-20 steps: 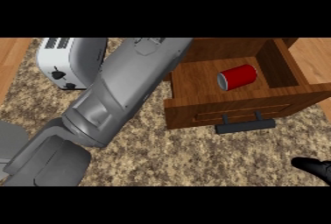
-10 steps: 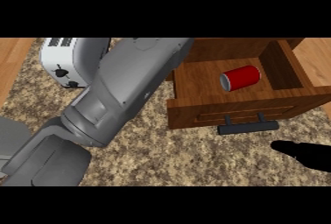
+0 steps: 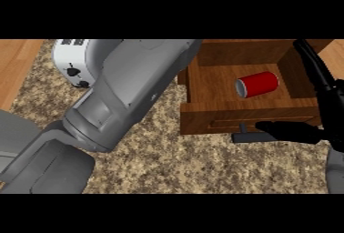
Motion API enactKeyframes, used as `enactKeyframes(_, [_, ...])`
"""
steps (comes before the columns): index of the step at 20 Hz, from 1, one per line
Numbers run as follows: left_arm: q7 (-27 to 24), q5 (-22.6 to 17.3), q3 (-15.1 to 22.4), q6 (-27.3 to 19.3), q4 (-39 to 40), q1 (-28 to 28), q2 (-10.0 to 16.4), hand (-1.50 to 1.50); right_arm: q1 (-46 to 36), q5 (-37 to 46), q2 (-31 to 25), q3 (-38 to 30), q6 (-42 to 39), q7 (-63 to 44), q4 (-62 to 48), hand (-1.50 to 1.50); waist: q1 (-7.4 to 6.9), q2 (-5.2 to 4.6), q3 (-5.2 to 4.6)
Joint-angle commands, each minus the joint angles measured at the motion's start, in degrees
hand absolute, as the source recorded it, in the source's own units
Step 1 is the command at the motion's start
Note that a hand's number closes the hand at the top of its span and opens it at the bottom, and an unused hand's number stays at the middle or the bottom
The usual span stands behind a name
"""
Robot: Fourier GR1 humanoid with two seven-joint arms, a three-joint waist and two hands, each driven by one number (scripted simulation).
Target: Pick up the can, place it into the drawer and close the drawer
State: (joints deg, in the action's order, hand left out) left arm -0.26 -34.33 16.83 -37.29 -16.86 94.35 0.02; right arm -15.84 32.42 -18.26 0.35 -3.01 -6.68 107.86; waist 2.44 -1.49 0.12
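One item only in drawer point(image 3: 235, 54): red can point(image 3: 257, 84), on its side on drawer floor, near middle, clear of all walls. Long axis roughly L-R across view, i.e. about parallel to front panel point(image 3: 215, 120), pale end twd left. Nothing else visible inside. Drawer open, front panel twd view's bottom, dark handle point(image 3: 247, 137) on its outer face.

Right hand point(image 3: 332, 113) at drawer's front-right corner, holding nothing. Fingers point(image 3: 289, 131) straight and spread apart: one lying along front panel w/ tip at about handle's middle (touching or just over it, can't tell), another stretched up-view beside right wall. Can up-left of that hand, behind front panel, apart from it.

Left forearm point(image 3: 128, 100) big across centre-left, running up past toaster point(image 3: 73, 66) at far left of counter point(image 3: 174, 159). Left hand out of view past top edge. So right hand much the nearer to handle.

Judging by this: pick + place done, only closing left. Needs push on front panel away from body, twd view's top. Risks: digit beside right wall pinched or in the way if not cleared first; can apt to roll front-to-back on a jolt, given its axis.
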Motion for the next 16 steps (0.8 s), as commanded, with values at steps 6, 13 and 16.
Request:
enactKeyframes(6, [-1.1,1.5,-0.6,2.4,1.2,-0.9,0.5,-1.50,-6.6,14.6,0.7,6.2,6.7,5.3,-19.6,-1.50,-2.01,0.63,-0.05])
enactKeyframes(13, [1.9,1.5,-2.0,4.5,-0.6,-0.6,4.0,-1.50,-17.3,23.2,7.2,8.6,15.9,5.8,-38.8,-1.50,-3.84,0.80,-0.08])
enactKeyframes(16, [0.4,2.2,-2.2,4.0,-1.6,-2.8,4.9,-1.50,-21.6,23.4,5.4,5.4,18.7,9.6,-47.2,-1.50,-3.91,0.81,-0.07])
